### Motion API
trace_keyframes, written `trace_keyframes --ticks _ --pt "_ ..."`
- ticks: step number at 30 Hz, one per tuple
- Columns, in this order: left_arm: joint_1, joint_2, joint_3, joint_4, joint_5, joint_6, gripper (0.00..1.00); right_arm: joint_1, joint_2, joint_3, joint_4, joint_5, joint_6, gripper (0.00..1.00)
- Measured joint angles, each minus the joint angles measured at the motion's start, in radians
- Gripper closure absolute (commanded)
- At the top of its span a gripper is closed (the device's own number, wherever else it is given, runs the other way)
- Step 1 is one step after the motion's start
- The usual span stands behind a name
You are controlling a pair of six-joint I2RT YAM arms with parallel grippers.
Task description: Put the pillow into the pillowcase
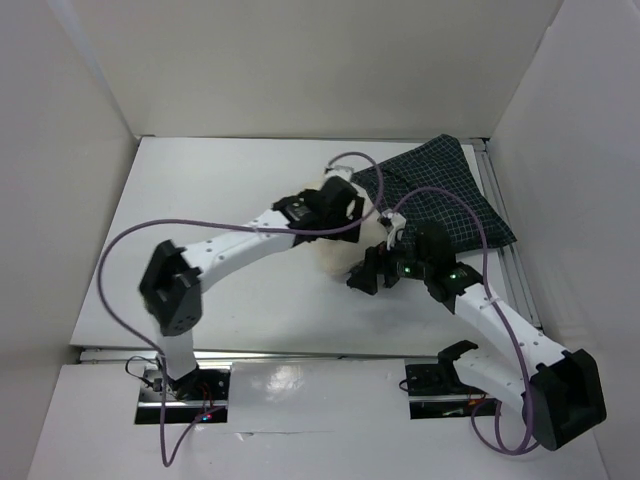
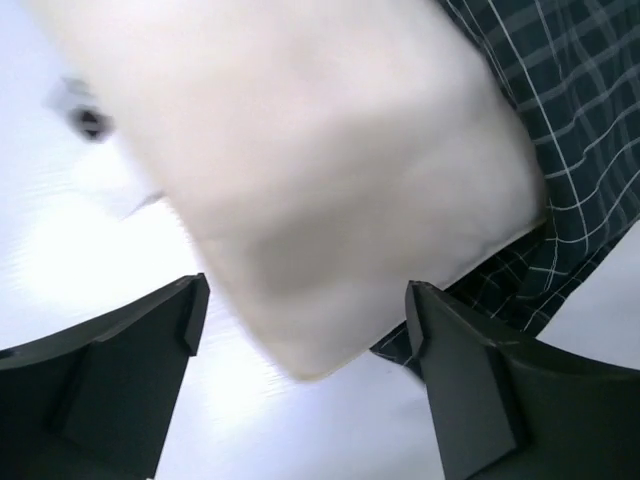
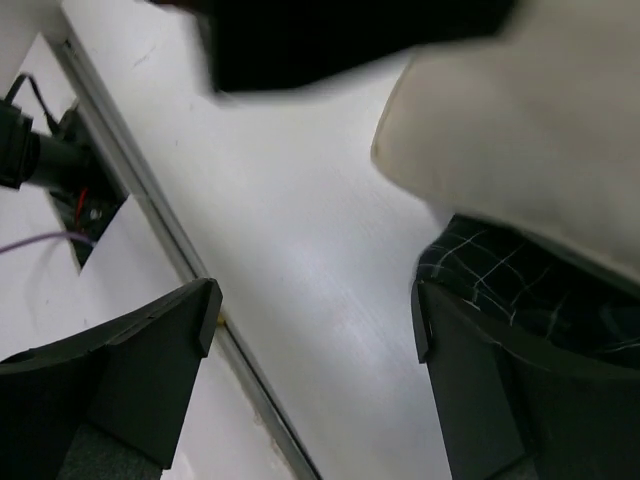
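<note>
The cream pillow (image 1: 335, 258) lies mid-table, mostly hidden under both wrists. The dark checked pillowcase (image 1: 440, 195) spreads out at the back right. In the left wrist view the pillow (image 2: 330, 170) fills the upper frame, resting partly on the pillowcase (image 2: 580, 130). My left gripper (image 2: 305, 310) is open, and a pillow corner hangs between its fingers without touching them. My right gripper (image 3: 315, 320) is also open over bare table. Its right finger (image 3: 500, 390) sits beside the pillowcase edge (image 3: 510, 290), with the pillow (image 3: 530, 130) above.
White walls enclose the table on the left, back and right. A metal rail (image 1: 505, 250) runs along the right edge and another (image 3: 150, 200) along the near edge. Purple cables (image 1: 120, 250) loop from both arms. The left arm's dark wrist (image 3: 340, 40) hangs close above the right gripper.
</note>
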Motion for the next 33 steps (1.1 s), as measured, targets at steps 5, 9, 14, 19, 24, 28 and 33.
trace_keyframes --ticks 5,9,14,19,24,28,33 --pt "0.112 -0.3 -0.171 0.024 -0.061 -0.019 0.0 0.01 0.021 0.137 -0.078 0.132 0.001 0.04" --pt "0.198 -0.374 -0.215 0.031 -0.079 -0.032 0.02 0.011 0.091 0.235 -0.166 0.291 0.001 0.03" --pt "0.249 -0.285 -0.229 0.04 -0.016 -0.048 0.15 0.018 0.232 0.377 -0.241 0.505 0.004 0.05" --pt "0.271 -0.136 -0.212 0.092 0.111 -0.047 0.16 0.064 0.489 0.581 -0.244 0.719 -0.039 0.08" --pt "0.274 -0.006 -0.148 0.149 0.235 -0.047 0.16 0.082 0.693 0.697 -0.233 0.918 -0.1 0.16" --pt "0.274 0.053 -0.105 0.174 0.297 -0.048 0.22 0.082 0.792 0.763 -0.232 1.02 -0.135 0.17" --pt "0.276 0.11 -0.063 0.204 0.348 -0.054 0.49 0.085 0.837 0.803 -0.223 1.123 -0.161 0.64"
